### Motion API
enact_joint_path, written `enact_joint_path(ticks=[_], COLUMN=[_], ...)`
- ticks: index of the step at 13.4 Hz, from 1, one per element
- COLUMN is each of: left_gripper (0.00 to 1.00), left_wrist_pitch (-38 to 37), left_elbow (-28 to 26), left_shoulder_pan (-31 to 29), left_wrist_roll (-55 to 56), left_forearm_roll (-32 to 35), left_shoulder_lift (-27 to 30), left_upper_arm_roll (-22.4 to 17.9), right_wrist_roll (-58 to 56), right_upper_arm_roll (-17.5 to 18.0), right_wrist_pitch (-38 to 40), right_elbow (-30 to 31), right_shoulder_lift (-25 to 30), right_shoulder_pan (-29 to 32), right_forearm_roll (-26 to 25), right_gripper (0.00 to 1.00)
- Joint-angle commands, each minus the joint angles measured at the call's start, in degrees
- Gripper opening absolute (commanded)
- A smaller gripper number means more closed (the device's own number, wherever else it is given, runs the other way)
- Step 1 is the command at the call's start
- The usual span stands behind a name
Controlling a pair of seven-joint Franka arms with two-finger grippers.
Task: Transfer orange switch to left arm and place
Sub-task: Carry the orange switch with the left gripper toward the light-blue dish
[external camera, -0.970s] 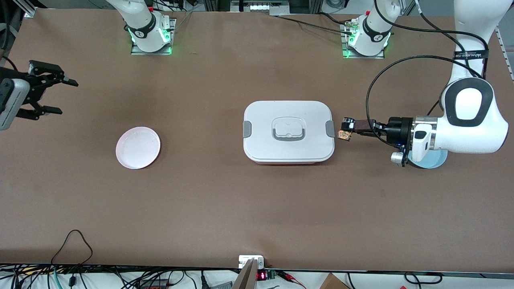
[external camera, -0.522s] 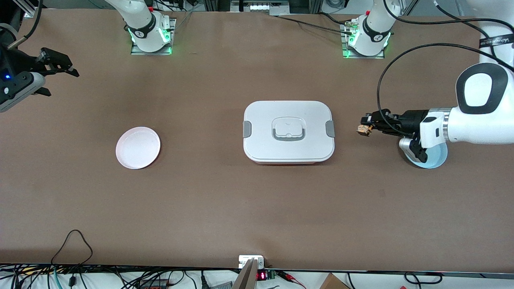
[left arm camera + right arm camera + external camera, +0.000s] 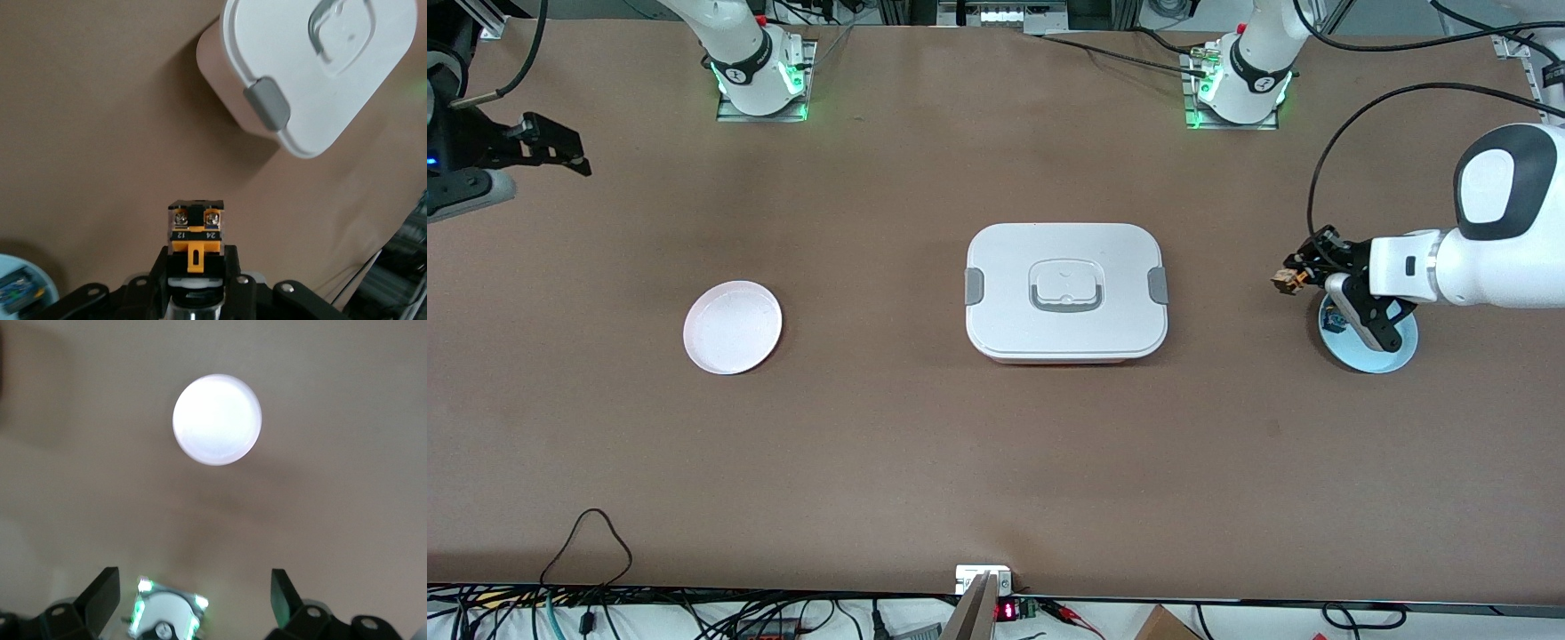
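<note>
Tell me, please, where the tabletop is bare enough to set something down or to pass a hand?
Bare brown tabletop lies between the round pink plate and the white lidded box, and all along the strip nearer the front camera. It is crowded at the left arm's end: the left pincer, shut on the small orange switch, hangs by the pale blue plate.

My arms are glossy white shells with black bands at the joints, and a loose black cable loops along the left one. Both white bases sit on metal plates glowing green, with black collars and small red buttons.
</note>
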State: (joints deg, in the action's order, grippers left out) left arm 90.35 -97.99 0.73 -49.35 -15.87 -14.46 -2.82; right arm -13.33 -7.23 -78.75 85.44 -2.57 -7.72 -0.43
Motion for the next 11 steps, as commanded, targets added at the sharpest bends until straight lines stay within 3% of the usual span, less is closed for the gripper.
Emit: enact_joint_path(ticks=[1,4,11], left_gripper=[0.00,0.00,0.00], left_wrist_pitch=[0.4,5.3,12.7], left_elbow=[-0.5,-0.9,-1.2], left_shoulder_pan=[-1.5,-1.5,-7.3], left_wrist_roll=[-9.2,-18.9,-41.9], left_forearm_roll=[7.4,12.0,13.3], left_shoulder_lift=[1.4,1.4,-1.0], left_upper_arm_roll=[0.8,0.8,0.8], right_wrist_roll=[7.9,14.6,13.5], right_upper_arm_roll=[-0.2,-0.5,0.3], right_wrist_pitch=[-3.8,-9.1,-8.5], right_elbow=[1.6,1.7,1.5], right_shoulder_lift=[0.8,0.5,-3.5], right_shoulder_pan=[-0.3,0.6,0.0], right_forearm_roll=[-0.4,0.3,0.5], right_gripper=[1.00,1.00,1.00])
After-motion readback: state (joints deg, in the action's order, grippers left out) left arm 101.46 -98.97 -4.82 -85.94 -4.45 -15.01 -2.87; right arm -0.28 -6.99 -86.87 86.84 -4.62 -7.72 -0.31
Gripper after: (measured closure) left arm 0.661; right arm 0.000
